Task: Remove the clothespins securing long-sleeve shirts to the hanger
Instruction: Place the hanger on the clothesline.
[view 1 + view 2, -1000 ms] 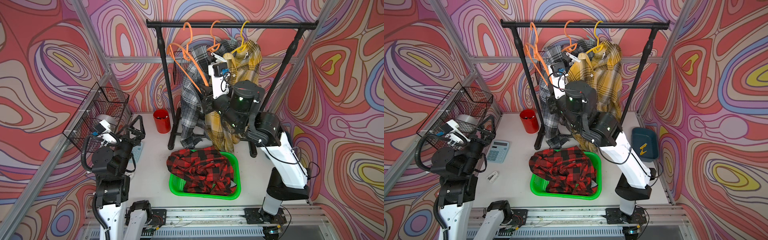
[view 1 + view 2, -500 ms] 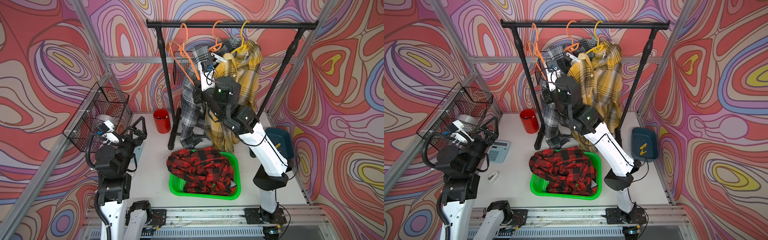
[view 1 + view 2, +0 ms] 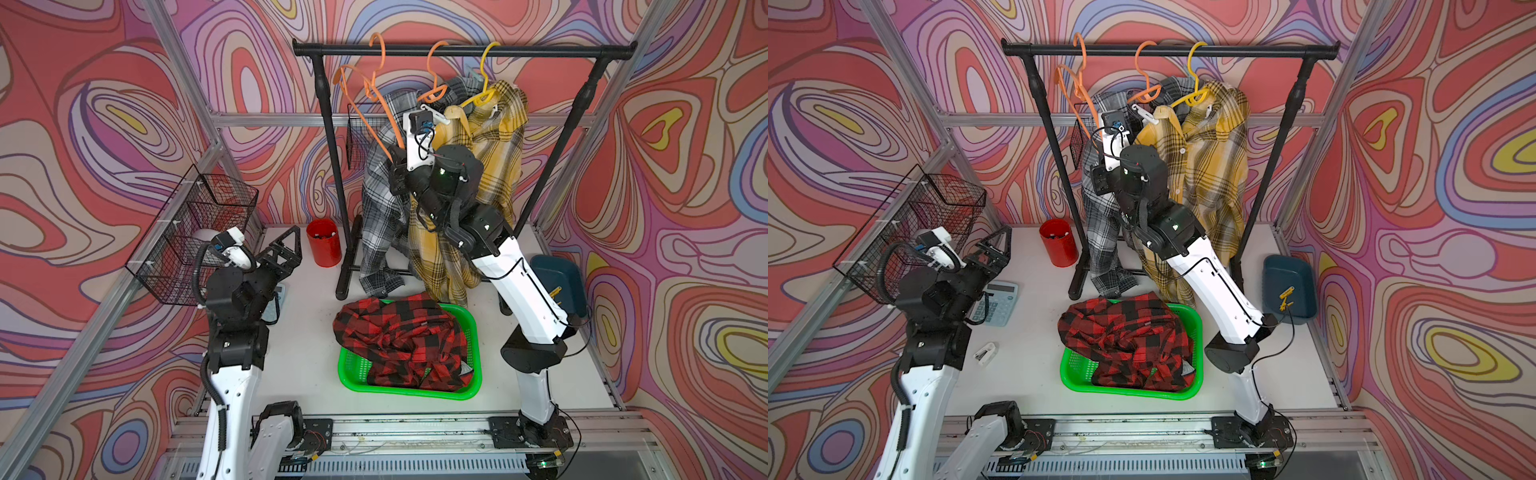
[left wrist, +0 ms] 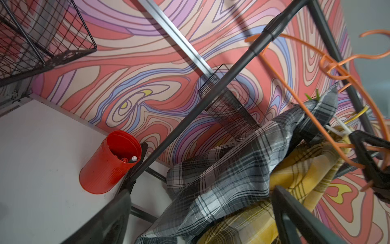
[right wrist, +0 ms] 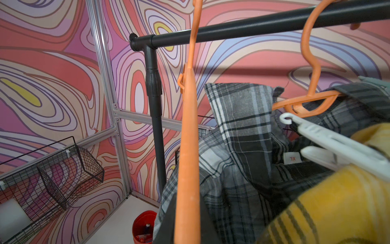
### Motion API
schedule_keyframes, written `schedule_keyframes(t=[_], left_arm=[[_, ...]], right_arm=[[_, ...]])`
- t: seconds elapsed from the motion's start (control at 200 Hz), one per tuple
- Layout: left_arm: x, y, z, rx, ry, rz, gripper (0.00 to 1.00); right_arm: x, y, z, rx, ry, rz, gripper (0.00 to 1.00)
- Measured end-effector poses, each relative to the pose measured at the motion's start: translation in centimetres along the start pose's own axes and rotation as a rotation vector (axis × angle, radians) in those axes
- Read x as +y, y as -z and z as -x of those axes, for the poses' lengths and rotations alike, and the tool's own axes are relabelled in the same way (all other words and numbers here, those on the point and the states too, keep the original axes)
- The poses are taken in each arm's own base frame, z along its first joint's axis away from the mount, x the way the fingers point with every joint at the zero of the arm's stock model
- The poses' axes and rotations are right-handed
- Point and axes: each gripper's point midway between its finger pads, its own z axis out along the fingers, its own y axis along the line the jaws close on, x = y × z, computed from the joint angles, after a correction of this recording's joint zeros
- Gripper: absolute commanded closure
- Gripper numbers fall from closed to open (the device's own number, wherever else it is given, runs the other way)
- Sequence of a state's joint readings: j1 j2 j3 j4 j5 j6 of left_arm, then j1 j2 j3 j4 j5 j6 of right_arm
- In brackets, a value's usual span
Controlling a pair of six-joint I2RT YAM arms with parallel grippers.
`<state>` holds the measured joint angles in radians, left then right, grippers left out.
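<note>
Swirl-patterned walls enclose a white table [image 3: 307, 357] where the left gripper [image 3: 286, 253] moves, fingers spread wide and empty. One red-and-black shirt [image 3: 399, 336] lies freed in the green basket [image 3: 407, 392]. Two hang pinned: the grey plaid shirt [image 3: 378, 208], a pale green clothespin [image 4: 312, 96] at its shoulder, and the yellow plaid shirt [image 3: 498, 158], a white clothespin [image 5: 329, 139] clipped at its near edge. The right gripper [image 3: 395, 164], closed, appears to pinch the bare orange hanger [image 5: 186, 147]; cloth hides its fingertips and any further pins.
</note>
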<state>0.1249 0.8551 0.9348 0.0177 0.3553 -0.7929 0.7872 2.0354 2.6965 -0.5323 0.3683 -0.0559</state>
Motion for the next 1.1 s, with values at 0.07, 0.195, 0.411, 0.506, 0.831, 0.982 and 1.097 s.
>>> schedule_keyframes(t=[0.07, 0.195, 0.411, 0.506, 0.831, 0.982, 1.097], left_arm=[[1.2, -1.5, -1.0, 0.046, 0.006, 0.022, 0.03], [2.0, -2.6, -2.1, 0.094, 0.008, 0.032, 0.03], [0.7, -2.6, -1.5, 0.088, -0.024, -0.006, 0.03], [0.6, -2.6, -1.5, 0.090, -0.030, -0.011, 0.03], [0.8, -2.9, -1.9, 0.108, -0.033, -0.014, 0.03], [0.8, -2.9, -2.0, 0.112, -0.031, -0.014, 0.03], [0.9, -3.1, -2.2, 0.121, -0.029, -0.015, 0.03]], right_arm=[[-0.5, -0.3, 0.1, -0.007, -0.009, -0.008, 1.00], [-1.2, -0.9, 0.0, -0.016, -0.017, -0.021, 1.00], [-2.5, -2.2, -0.9, -0.016, -0.039, -0.037, 1.00], [-3.1, -2.8, -1.3, -0.016, -0.050, -0.042, 1.00], [-4.4, -4.7, -2.9, -0.009, -0.088, -0.048, 1.00], [-4.4, -5.2, -3.5, -0.005, -0.097, -0.038, 1.00], [-4.0, -5.6, -4.1, 0.003, -0.111, -0.020, 1.00]])
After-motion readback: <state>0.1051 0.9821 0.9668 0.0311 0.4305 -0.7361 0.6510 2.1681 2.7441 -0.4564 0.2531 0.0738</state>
